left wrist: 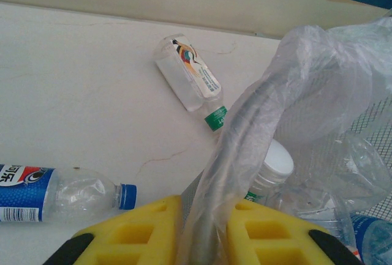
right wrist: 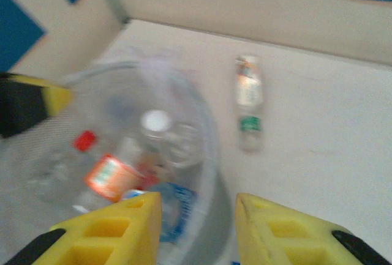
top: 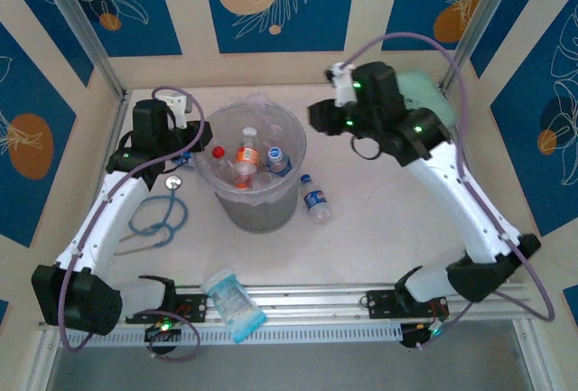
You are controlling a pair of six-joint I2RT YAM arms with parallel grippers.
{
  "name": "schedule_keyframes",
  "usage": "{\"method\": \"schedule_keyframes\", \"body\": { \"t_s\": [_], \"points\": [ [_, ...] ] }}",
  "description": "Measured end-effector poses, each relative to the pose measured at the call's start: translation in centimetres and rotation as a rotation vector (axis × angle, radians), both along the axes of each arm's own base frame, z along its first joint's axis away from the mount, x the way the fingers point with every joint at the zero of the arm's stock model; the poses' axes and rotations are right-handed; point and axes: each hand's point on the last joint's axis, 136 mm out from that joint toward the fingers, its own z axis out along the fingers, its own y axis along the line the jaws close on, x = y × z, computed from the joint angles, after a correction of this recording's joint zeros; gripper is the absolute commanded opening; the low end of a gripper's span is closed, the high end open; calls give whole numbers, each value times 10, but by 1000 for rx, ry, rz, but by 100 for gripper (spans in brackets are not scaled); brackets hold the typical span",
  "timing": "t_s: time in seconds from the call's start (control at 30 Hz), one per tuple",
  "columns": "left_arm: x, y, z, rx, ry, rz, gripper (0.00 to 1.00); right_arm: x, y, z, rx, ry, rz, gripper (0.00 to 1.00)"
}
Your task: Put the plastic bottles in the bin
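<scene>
my left gripper (left wrist: 205, 210) pinches the round translucent grey bin (left wrist: 237, 136) rim. right gripper (right wrist: 197, 207) spread, empty; open white table (right wrist: 331, 155) rightward. i can't read labels.

Right wrist view was all smear: bottles (right wrist: 110, 176) inside the bin (right wrist: 211, 173) ran together, labels unreadable. Beside the bin, a blue-labelled bottle (left wrist: 55, 194) got chopped by the frame edge. Beyond the bin, the right arm (top: 452, 183) covered much of the mint-green case (top: 422, 88).

Robot lab test cell: blue leaf-print wall panels (top: 262, 3), alu frame posts (top: 81, 30), arms (top: 456, 192) bolted to rail (top: 316, 299).
</scene>
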Motion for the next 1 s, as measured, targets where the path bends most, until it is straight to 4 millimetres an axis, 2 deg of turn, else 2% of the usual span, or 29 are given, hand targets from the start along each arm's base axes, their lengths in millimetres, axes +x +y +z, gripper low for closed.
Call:
{"method": "schedule_keyframes", "body": {
  "t_s": [0.03,0.1,0.2,0.3,0.37,0.43,0.7,0.8,1.0],
  "points": [
    [0,0,0,0,0,0,22,3,-14,-8,-2,23,-50,45],
    [0,0,0,0,0,-1,22,6,-42,-38,-29,98,-147,52],
    [0,0,0,0,0,-1,22,5,-68,-86,-81,234,-231,64],
    [0,0,0,0,0,-1,22,-2,-86,-123,-104,364,-276,72],
    [0,0,0,0,0,-1,22,-5,-91,-143,-104,437,-287,75],
    [0,0,0,0,0,-1,22,-5,-88,-160,-104,506,-277,79],
    [0,0,0,0,1,0,22,7,-55,-241,-140,787,-187,94],
    [0,0,0,0,1,0,22,13,-40,-258,-153,846,-158,99],
    [0,0,0,0,0,0,22,33,-8,-279,-180,895,-96,98]
  ]
}}
